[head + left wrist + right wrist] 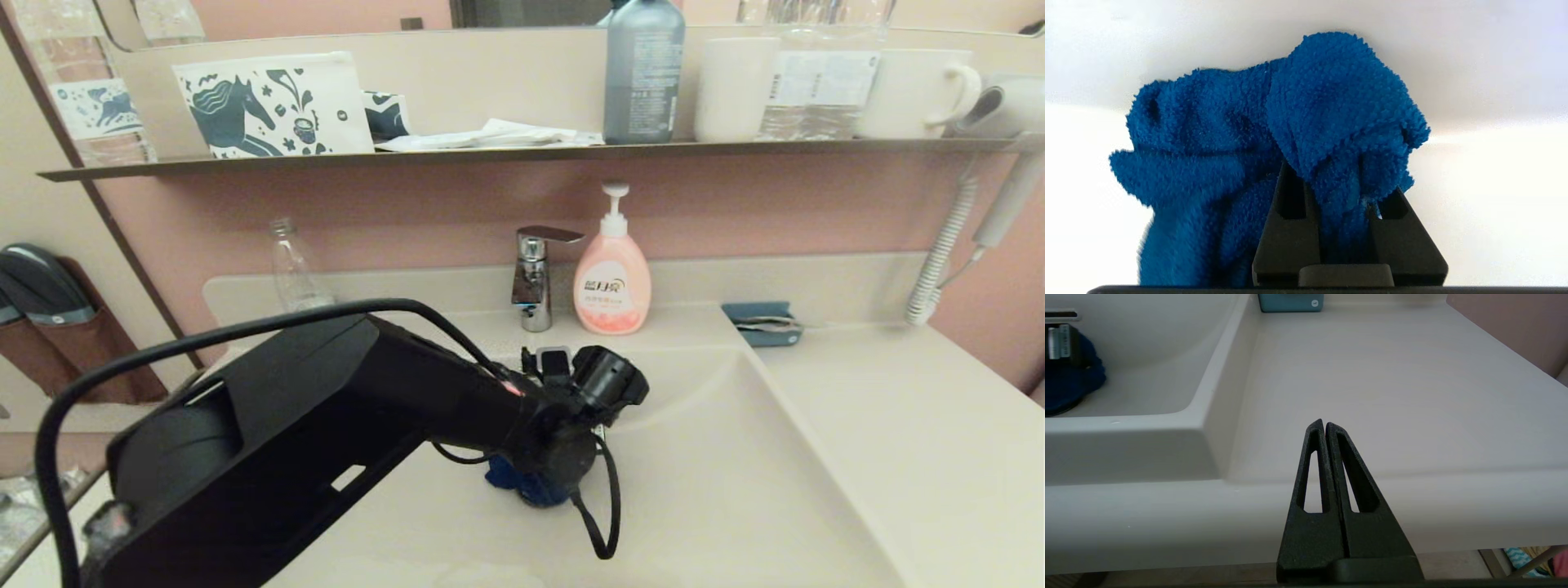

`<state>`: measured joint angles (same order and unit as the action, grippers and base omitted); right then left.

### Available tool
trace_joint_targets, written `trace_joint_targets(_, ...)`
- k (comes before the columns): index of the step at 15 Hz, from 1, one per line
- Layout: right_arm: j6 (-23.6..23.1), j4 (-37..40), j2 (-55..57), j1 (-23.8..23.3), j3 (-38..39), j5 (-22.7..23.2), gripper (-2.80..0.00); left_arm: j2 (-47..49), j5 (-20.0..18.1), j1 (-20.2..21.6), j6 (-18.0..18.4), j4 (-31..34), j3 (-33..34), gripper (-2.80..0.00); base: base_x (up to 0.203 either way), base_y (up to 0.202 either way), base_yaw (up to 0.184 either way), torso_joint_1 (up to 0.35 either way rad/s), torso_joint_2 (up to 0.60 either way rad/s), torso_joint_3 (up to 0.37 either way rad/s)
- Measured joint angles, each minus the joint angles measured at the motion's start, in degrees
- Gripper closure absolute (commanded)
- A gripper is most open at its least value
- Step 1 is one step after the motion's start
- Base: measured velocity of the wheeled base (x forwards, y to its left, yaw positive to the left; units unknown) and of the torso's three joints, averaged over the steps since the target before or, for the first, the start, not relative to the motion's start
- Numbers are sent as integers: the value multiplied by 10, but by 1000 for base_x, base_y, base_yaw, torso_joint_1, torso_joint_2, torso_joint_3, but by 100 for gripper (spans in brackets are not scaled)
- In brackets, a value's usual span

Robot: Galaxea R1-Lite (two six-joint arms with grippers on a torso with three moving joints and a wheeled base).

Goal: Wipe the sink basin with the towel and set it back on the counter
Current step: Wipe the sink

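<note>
Left hand [1337, 192] clamped on blue towel [1274, 134], cloth bunched between and beyond fingers, pressed low in sink basin [735, 474]. Right hand [1325, 425] closed, empty, at front edge of desk [1372, 375].

towel [522, 483] mostly hidden beneath left arm [343, 425]

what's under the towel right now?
The towel, pinched in the left claw, rests on the basin floor. A dark rim at its lower edge in the right wrist view may be the drain; anything else beneath is covered.
</note>
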<state>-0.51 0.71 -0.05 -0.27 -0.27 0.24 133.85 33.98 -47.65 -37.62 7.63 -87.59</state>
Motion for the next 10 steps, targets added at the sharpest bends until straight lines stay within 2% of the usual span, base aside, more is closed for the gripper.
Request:
trace_joint_targets(3,0,0,0,0,0,0,0,15,1,-28,-12,49,-61,0,0,0,0,0,0,0)
trace_joint_targets(5,0,0,0,0,0,0,0,20,0,-53,-33,100,-91,0,0,0,0,0,0,0)
trace_joint_targets(10,0,0,0,0,0,0,0,21,-21,-102,-89,222,-125,0,0,0,0,0,0,0)
